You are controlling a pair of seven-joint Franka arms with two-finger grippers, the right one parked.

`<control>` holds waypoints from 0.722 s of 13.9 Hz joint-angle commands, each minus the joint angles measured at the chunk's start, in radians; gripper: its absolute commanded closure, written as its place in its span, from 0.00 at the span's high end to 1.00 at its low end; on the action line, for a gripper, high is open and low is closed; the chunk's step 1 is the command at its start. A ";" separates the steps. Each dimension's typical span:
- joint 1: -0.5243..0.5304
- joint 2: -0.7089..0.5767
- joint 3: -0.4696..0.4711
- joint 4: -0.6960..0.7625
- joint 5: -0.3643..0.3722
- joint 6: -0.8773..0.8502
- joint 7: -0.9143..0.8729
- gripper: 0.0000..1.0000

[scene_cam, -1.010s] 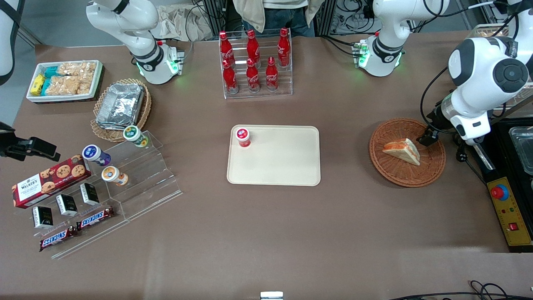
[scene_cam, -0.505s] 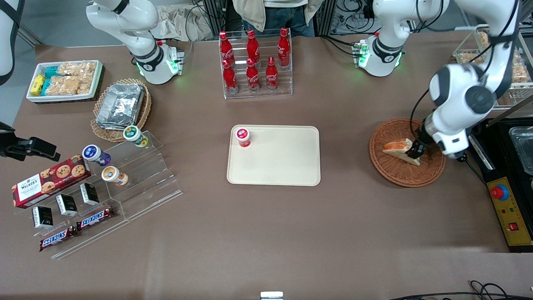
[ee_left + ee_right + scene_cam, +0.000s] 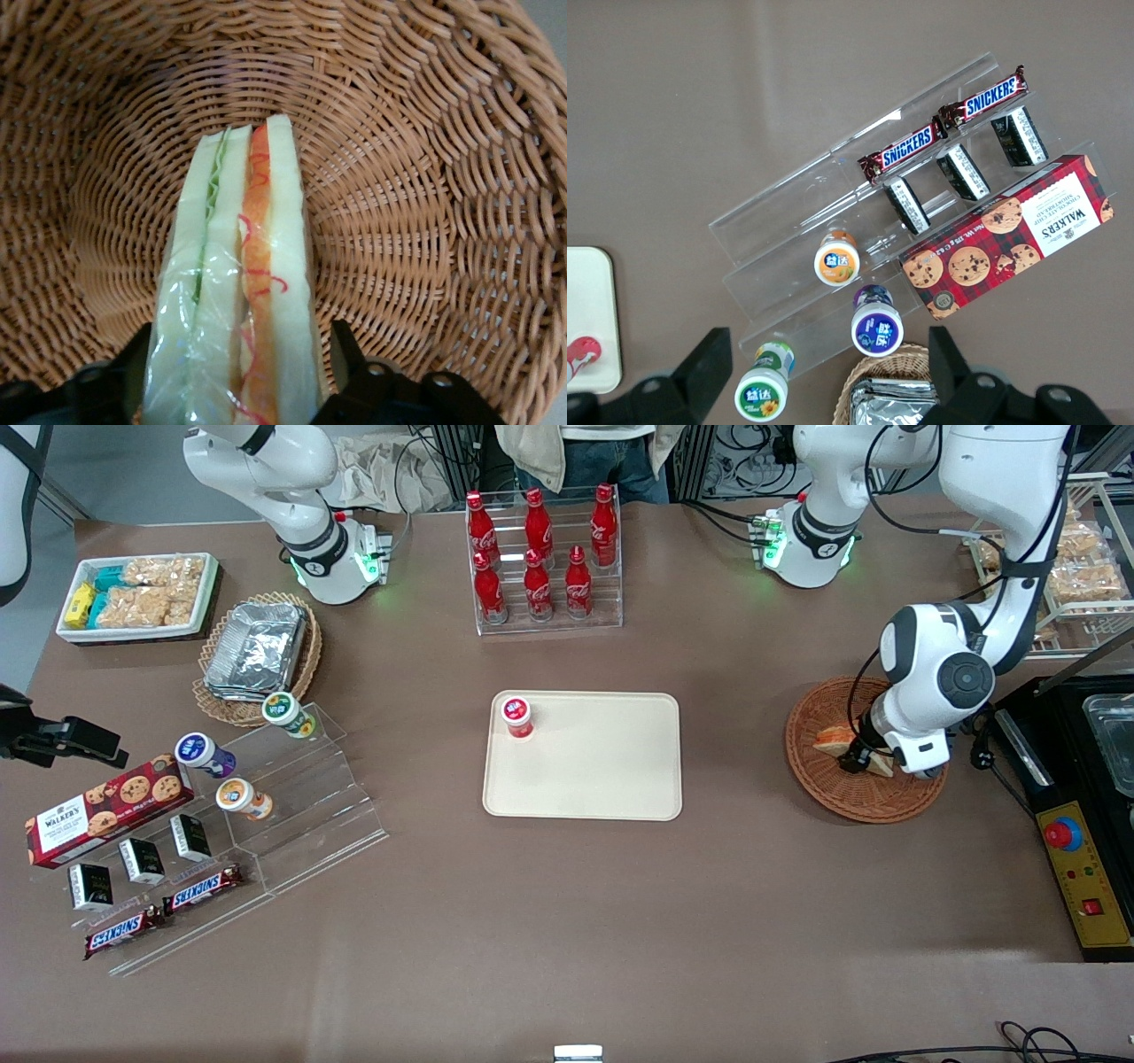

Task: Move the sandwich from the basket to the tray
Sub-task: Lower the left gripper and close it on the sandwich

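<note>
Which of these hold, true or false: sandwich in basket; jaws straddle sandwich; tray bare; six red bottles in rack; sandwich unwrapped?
1. The sandwich lies in the basket. True.
2. The gripper has its jaws open on either side of the sandwich. True.
3. The tray is bare. False: a red-lidded cup stands on it.
4. The rack holds six red bottles. True.
5. The sandwich is unwrapped. False: clear film covers it.
</note>
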 commanded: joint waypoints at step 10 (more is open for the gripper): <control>-0.018 -0.251 -0.099 0.310 0.000 -0.503 0.258 0.00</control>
